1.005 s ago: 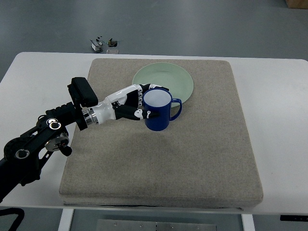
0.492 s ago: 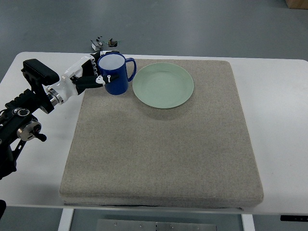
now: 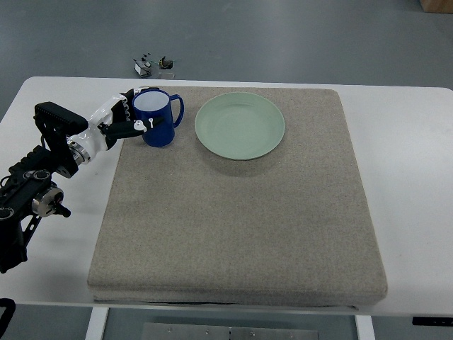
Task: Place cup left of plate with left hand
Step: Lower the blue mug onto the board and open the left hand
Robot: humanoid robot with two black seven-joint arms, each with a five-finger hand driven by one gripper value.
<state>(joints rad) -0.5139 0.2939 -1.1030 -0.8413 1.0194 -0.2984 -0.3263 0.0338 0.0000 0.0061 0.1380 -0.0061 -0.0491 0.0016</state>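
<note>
Cup [image 3: 153, 118] lowered, left of plate [image 3: 240, 126].

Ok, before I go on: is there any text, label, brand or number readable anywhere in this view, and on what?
None can be read.
Blue cup, held by the left hand: no print visible.
Green plate: plain.
Grey mat and white table: no markings.
Small objects on the floor beyond the table: too small to tell.
</note>
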